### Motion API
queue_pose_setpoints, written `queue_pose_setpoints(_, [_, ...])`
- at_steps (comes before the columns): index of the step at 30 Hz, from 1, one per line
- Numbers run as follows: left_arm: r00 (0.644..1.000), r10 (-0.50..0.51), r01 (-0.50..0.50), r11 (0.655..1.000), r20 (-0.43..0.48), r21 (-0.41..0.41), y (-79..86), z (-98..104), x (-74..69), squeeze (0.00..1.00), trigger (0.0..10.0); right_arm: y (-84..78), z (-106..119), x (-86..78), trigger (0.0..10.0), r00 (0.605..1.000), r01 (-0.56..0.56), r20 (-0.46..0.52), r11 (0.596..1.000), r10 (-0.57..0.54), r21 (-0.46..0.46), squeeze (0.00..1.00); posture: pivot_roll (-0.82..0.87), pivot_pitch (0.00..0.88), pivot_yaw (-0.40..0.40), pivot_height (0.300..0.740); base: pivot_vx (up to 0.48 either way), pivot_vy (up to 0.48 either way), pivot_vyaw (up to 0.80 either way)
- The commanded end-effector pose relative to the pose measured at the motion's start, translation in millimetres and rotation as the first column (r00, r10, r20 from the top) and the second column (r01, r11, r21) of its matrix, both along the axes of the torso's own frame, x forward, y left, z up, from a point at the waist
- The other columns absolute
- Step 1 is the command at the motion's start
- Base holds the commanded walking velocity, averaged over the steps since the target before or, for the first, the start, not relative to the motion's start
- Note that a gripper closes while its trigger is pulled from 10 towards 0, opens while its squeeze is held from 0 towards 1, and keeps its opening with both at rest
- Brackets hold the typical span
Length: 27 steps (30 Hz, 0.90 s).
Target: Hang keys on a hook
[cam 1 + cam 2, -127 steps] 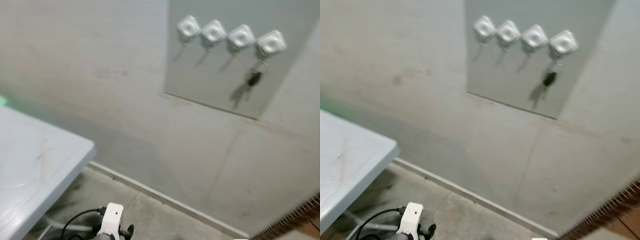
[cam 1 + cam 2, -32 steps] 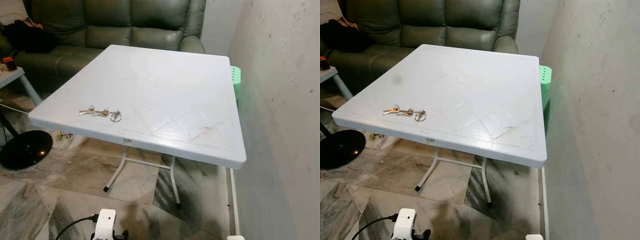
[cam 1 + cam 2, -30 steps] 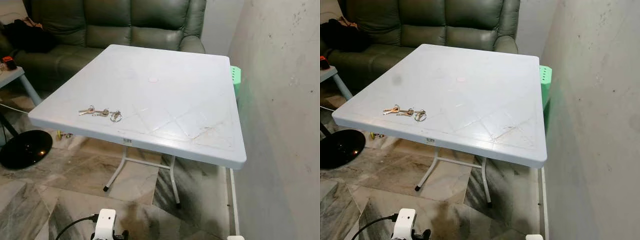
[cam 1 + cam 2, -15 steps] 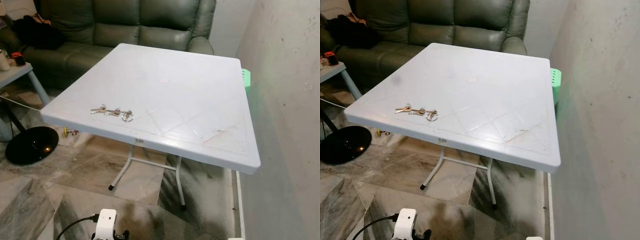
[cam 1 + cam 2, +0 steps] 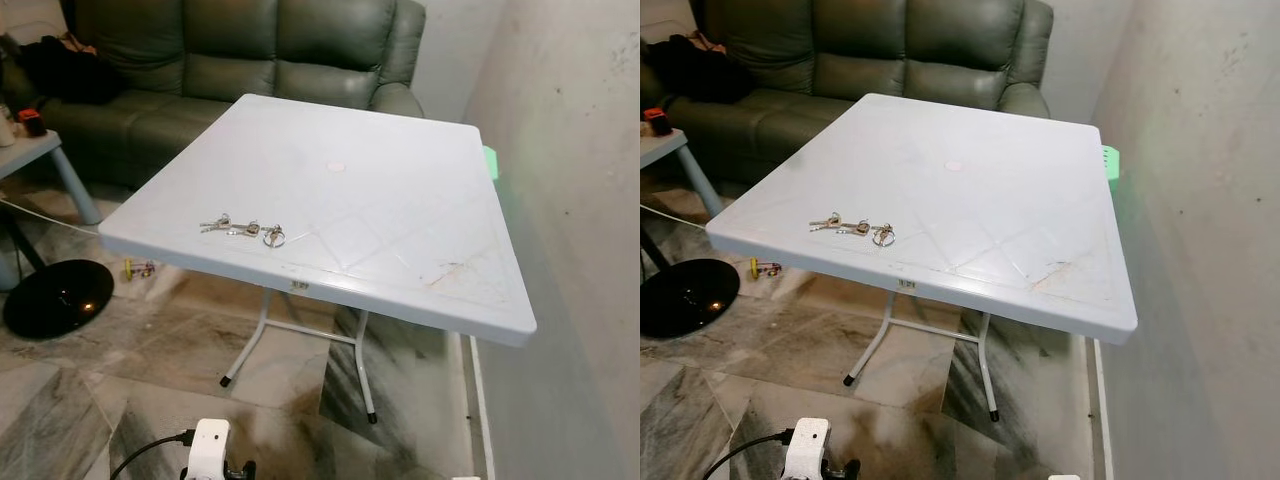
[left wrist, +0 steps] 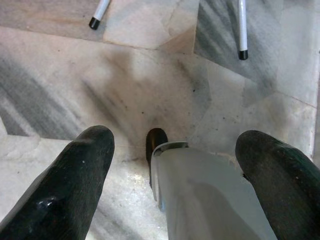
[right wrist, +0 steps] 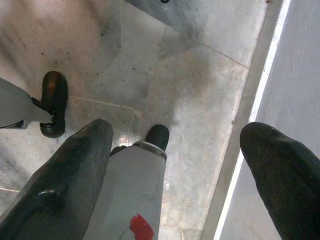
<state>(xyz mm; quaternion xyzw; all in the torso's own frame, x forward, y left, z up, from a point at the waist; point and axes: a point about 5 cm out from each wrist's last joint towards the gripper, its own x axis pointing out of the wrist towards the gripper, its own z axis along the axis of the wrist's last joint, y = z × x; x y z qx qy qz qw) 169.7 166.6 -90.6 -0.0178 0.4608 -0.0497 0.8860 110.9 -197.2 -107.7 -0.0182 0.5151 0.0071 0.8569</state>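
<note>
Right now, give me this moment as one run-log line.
phase: approaching table | keys: lying on white table, near its front edge | left gripper: open, empty, hanging over floor | right gripper: open, empty

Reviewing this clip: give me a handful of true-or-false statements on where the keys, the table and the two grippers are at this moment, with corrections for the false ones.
1. The keys lie on the white table, near its front edge. True.
2. The left gripper is shut on the keys. False: its fingers stand wide apart with nothing between them, pointing down at the marble floor.
3. A green sofa stands behind the table. True.
4. The right gripper rests on the tabletop. False: it hangs open above the floor beside the wall.
5. The keys lie at the middle of the table. False: they lie toward its front left corner.
</note>
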Motion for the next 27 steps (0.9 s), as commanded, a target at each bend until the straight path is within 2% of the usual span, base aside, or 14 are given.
queue_pose_setpoints(1, [1.000, 0.005, -0.005, 1.000, 0.006, 0.004, -0.1, 0.9, 2.2, 0.00, 10.0, -2.4, 1.0, 3.6, 10.0, 1.000, 0.014, 0.002, 1.000, -0.014, -0.010, 0.00, 0.15, 0.000, -0.062, 0.740, 0.000, 0.334, 0.00])
queue_pose_setpoints(27, [1.000, 0.025, -0.025, 1.000, 0.013, -0.012, -3.5, 1.4, 3.8, 0.00, 10.0, -3.5, 2.1, 7.7, 10.0, 1.000, 0.028, 0.006, 1.000, -0.028, -0.008, 0.00, 0.16, 0.000, -0.070, 0.740, 0.000, 0.344, 0.00])
